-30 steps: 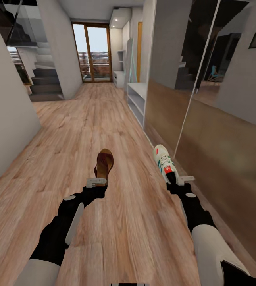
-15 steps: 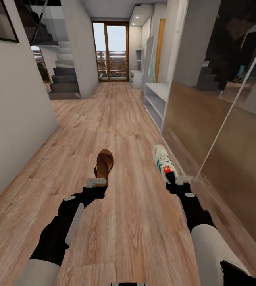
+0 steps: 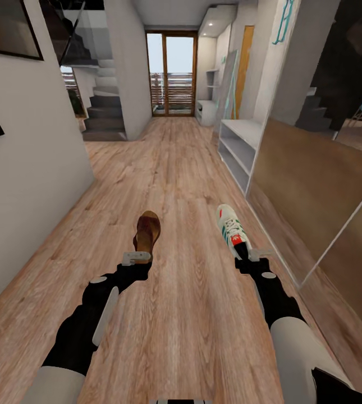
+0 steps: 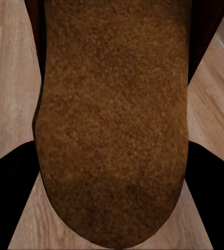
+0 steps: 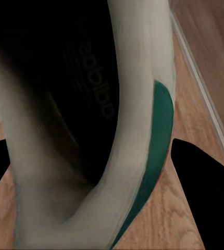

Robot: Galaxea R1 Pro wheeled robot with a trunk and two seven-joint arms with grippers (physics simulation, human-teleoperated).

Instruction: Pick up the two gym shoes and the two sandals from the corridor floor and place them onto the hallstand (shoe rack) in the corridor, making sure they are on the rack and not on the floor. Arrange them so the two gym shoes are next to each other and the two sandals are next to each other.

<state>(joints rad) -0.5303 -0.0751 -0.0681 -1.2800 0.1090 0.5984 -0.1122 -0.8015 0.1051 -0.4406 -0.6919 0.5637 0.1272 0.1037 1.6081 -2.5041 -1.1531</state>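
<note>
Currently: left gripper point(image 3: 136, 257) pinching brown sandal point(image 3: 147, 230), right gripper point(image 3: 253, 257) pinching gym shoe point(image 3: 232, 229); hallstand point(image 3: 238, 147) ahead, nearer right arm.

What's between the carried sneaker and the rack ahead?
Head view: bare corridor floor separates the gym shoe in the right gripper from the hallstand.

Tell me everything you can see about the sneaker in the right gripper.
The gym shoe is a white lace-up sneaker with green side stripes and a red tongue patch. The right gripper holds it at the heel, toe pointing ahead, above the corridor floor. The right wrist view shows its dark inside with lettering, pale collar and green trim.
</note>
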